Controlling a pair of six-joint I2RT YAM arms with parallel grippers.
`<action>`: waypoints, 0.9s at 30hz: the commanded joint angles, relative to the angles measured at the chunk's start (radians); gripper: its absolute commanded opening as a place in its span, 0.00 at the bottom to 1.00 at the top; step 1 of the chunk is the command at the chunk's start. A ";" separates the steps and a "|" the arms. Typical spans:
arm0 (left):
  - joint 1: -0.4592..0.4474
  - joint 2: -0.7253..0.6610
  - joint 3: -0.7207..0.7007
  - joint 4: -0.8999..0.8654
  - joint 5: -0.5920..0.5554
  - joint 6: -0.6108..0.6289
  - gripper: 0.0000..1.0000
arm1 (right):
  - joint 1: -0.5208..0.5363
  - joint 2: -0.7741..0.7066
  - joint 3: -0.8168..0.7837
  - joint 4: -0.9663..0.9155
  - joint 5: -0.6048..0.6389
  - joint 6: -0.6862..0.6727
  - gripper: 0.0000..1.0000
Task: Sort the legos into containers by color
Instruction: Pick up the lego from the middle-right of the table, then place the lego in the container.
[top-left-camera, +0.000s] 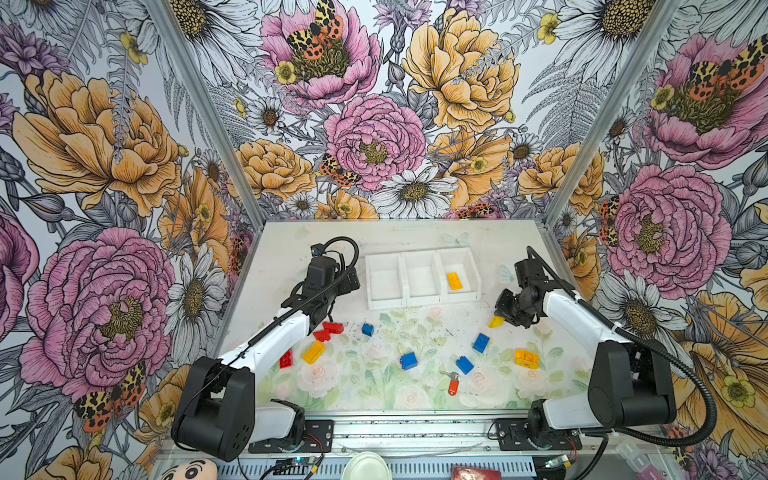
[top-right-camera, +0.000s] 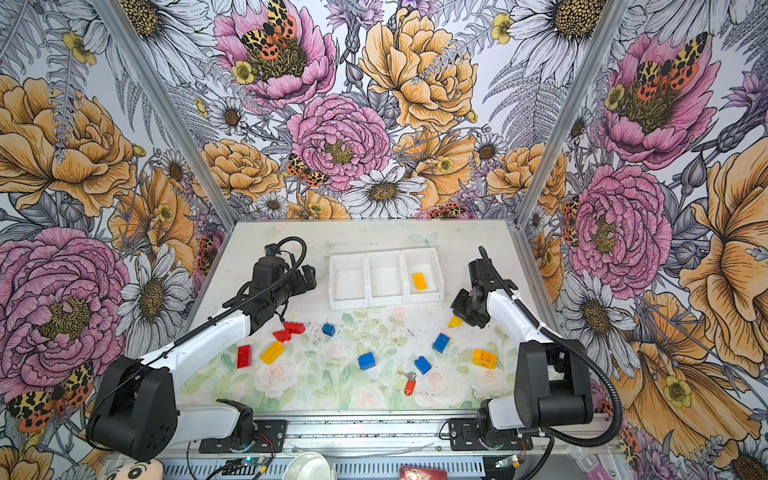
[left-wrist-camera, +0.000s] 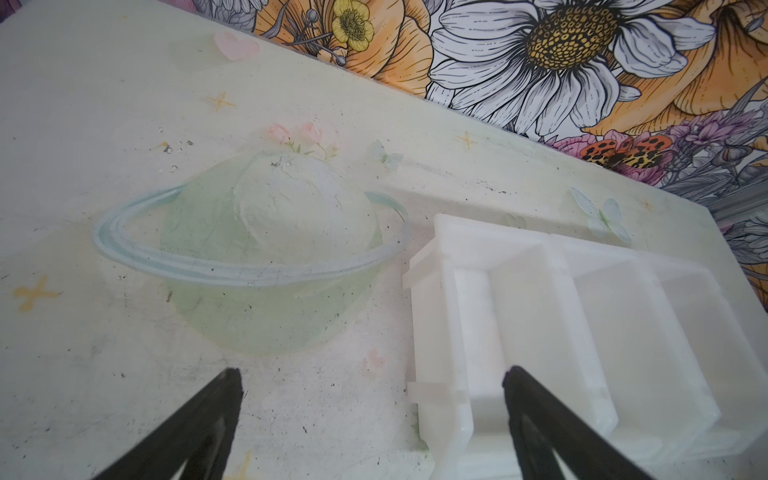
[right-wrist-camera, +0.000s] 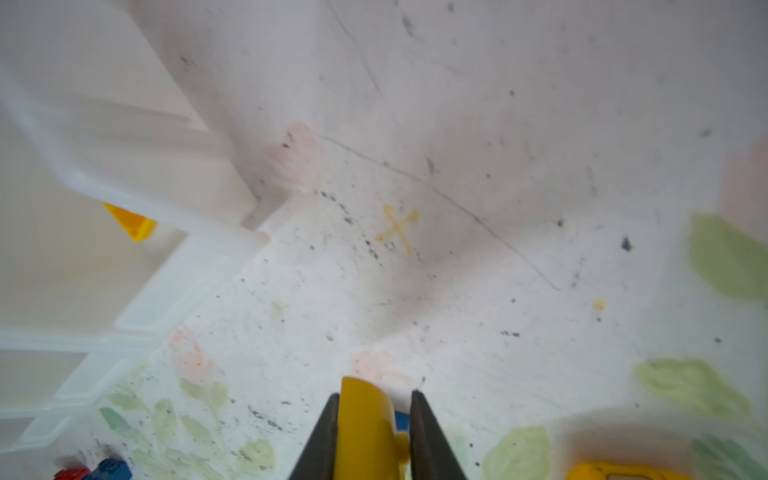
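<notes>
Nearest the lens in the right wrist view, the right gripper (right-wrist-camera: 376, 395) has its fingers (right-wrist-camera: 324, 432) closed on a yellow sloped brick (right-wrist-camera: 365, 419), which pokes forward past the tips. In a top view it hangs low over the desk (top-left-camera: 415, 237), just off the near right corner of the containers (top-left-camera: 422, 301); we cannot tell whether it is clear of the surface. Of the 3 bins, the right-end bin (top-left-camera: 475, 272) already holds 1 flat yellow brick (top-left-camera: 454, 281), so we judge it the goal. It lies ahead of the fingers and a little toward the middle of the desk, close by, and the right arm is plainly the nearer one. The carry looks short: lift over the front wall, then let go. The left gripper (left-wrist-camera: 370, 374) stands wide open and empty beside the left-end bin (left-wrist-camera: 440, 316). The other legos lie loose on the desk: red ones (top-left-camera: 332, 327) by the left arm, 4 blue ones (top-left-camera: 408, 360) across the middle, 2 yellow ones (top-left-camera: 527, 358)
</notes>
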 joint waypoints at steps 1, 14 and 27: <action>-0.001 -0.033 -0.020 -0.014 -0.002 -0.023 0.99 | 0.035 0.064 0.149 -0.012 0.045 -0.052 0.03; 0.006 -0.078 -0.051 -0.033 -0.008 -0.040 0.99 | 0.190 0.501 0.732 -0.096 0.165 -0.395 0.04; 0.015 -0.095 -0.059 -0.050 -0.006 -0.040 0.99 | 0.233 0.665 0.847 -0.156 0.271 -0.518 0.08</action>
